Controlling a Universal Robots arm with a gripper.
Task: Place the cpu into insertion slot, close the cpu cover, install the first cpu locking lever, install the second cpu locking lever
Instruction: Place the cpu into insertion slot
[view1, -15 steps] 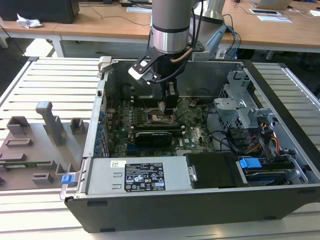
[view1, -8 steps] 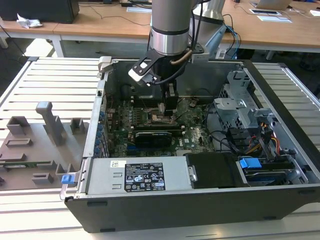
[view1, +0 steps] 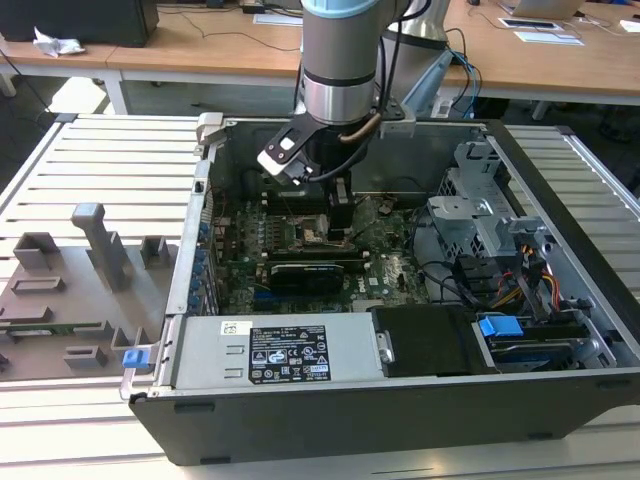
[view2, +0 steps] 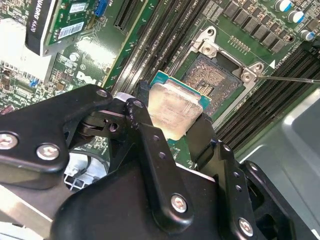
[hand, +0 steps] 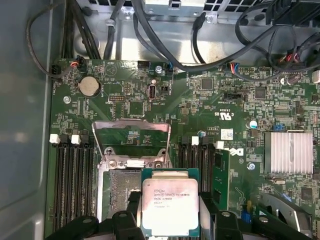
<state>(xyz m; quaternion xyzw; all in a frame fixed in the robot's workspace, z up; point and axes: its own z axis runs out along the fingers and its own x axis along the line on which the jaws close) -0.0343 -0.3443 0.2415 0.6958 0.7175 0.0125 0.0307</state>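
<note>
Gripper (view2: 174, 126) was seen pinching the cpu (view2: 175, 110) by two opposite edges, its fingers (view2: 145, 135) drawn in only to the chip's width. The chip was held flat with its metal top up, judged so that the underside was left free to meet the socket. In the first wrist view the cpu (hand: 170, 207) was carried just beside and partly over the insertion slot (hand: 117, 192), not yet seated in it. The cpu cover (hand: 130, 123) was swung up on its hinge, evidently so that the slot's dark centre lay exposed. Green circuit board (hand: 200, 100) was seen all around. In the exterior view the gripper (view1: 335, 205) was lowered into an open computer case (view1: 350, 425) laid on a slatted surface (view1: 100, 160).
</note>
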